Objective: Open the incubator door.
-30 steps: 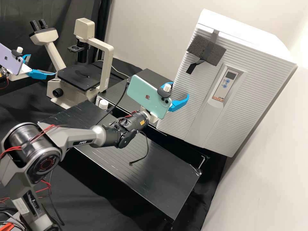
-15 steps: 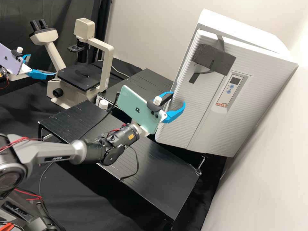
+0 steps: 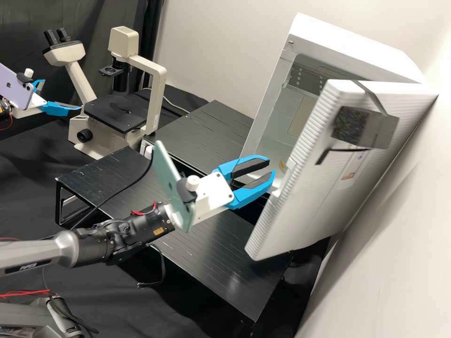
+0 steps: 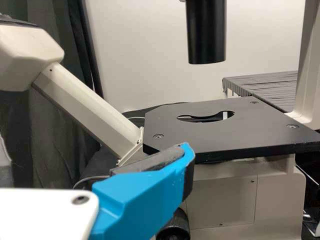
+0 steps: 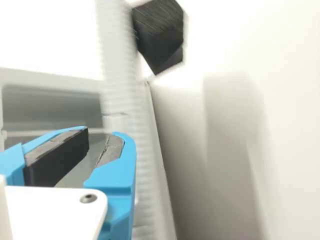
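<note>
1. We find the incubator door (image 3: 300, 216) standing ajar at right of the high view, its free edge angled away from the incubator (image 3: 357, 51).
2. Right gripper (image 3: 271, 167), centre: fingers spread, pinching nothing, beside that edge, presumably to push it wider from inside. Contact we cannot confirm.
3. Left gripper (image 3: 62, 94), upper left: fingers spread near the microscope (image 3: 115, 112), probably parked clear of the door's swing.

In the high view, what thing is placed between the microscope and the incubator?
A black stand with a slatted top lies between the microscope and the incubator.
</note>
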